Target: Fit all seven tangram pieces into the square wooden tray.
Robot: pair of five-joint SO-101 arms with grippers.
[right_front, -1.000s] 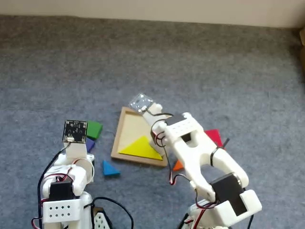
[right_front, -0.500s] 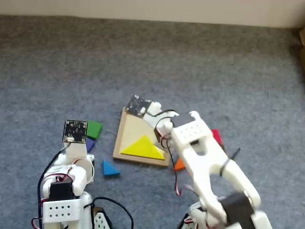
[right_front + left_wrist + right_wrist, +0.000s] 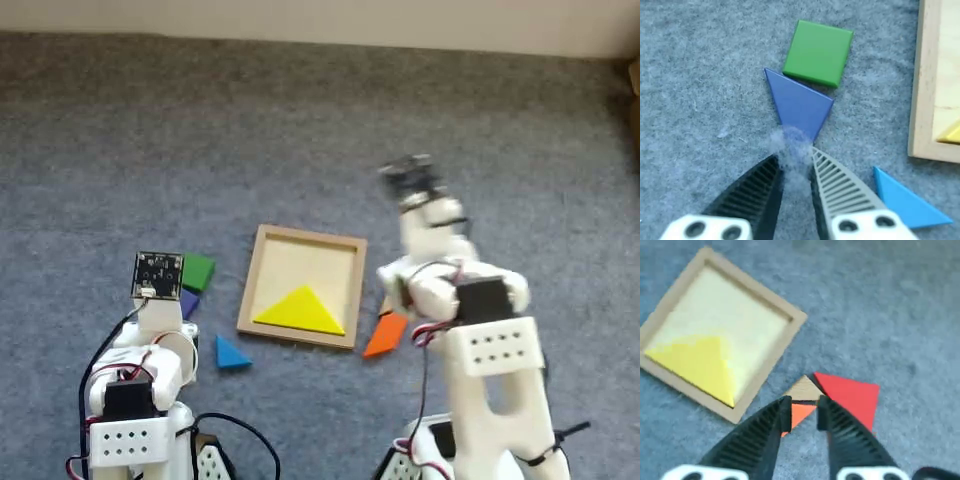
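The right arm has swung clear of the square wooden tray, out past its right edge.
The right gripper, jaws slightly parted and empty, hangs above the orange piece and the red triangle beside the tray. A yellow triangle lies inside the tray, along its near edge.

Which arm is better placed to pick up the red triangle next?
Right, likely. The right claw hangs just short of the red triangle; the left claw sits at the dark blue triangle, across the tray.

Tray flat, 1 yellow triangle inside. Green square, navy triangle, blue triangle on its left; orange piece, red triangle, tan piece on its right.
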